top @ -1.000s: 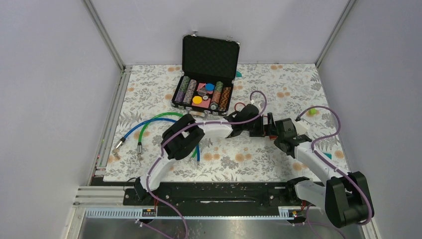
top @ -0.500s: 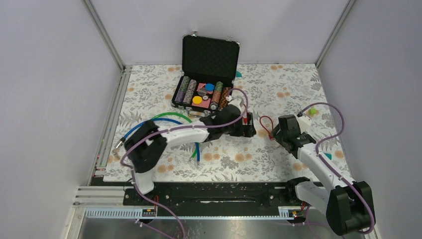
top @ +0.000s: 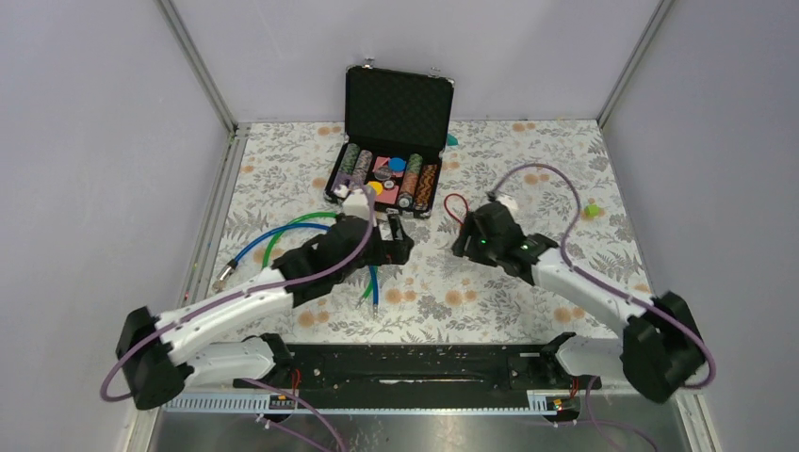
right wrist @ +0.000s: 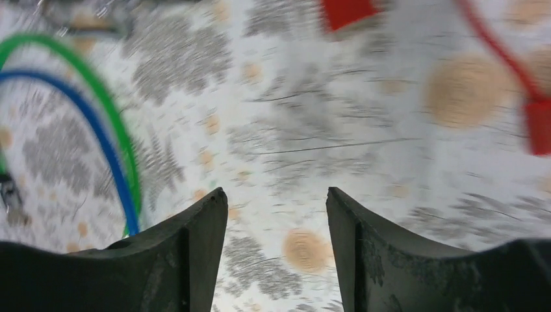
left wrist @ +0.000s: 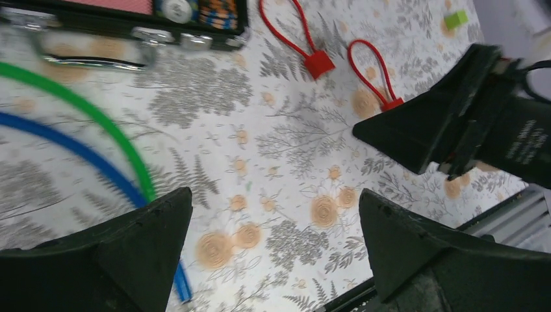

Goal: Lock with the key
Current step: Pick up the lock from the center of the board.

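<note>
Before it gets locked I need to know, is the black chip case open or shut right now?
Open: the lid of the case stands upright at the back, and the poker chips inside show from above.

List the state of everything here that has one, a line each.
case: open, lid upright.
left claw: open, empty.
right claw: open, empty.
red loops: lying loose on the mat, ungripped.
green cable: lying curved on the mat.
blue cable: lying curved beside the green cable.
</note>
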`<state>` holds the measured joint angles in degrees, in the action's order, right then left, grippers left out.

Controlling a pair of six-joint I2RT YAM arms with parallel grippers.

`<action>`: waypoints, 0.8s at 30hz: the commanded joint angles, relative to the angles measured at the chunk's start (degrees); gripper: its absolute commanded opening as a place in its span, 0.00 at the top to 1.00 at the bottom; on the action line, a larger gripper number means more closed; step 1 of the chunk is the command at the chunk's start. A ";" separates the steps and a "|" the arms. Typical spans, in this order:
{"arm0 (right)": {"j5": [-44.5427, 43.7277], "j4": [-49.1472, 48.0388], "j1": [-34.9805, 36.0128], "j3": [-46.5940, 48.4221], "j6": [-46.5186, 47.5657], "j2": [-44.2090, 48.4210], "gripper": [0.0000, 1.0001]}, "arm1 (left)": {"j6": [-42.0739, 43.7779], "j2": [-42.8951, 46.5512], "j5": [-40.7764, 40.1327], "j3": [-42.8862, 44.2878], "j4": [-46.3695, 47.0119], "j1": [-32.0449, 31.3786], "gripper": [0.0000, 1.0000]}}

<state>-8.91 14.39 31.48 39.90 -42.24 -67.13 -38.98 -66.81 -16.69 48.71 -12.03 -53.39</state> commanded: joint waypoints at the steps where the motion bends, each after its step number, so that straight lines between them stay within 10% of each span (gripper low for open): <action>1: 0.44 -5.00 9.74 9.77 1.65 -9.50 0.37 | 1.89 12.95 -9.84 -2.31 -8.83 0.77 0.01; 13: -0.82 5.48 24.52 52.15 14.13 -50.50 0.48 | 3.49 37.50 -19.87 3.38 -31.43 1.42 0.01; 24: -6.40 11.55 27.63 64.50 16.51 -63.21 0.50 | 4.46 43.29 -19.79 4.17 -33.97 1.40 0.01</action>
<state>-11.05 22.31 58.04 100.49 -27.20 -129.36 -36.03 -24.43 -34.83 50.52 -45.54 -52.16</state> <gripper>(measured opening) 0.502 0.989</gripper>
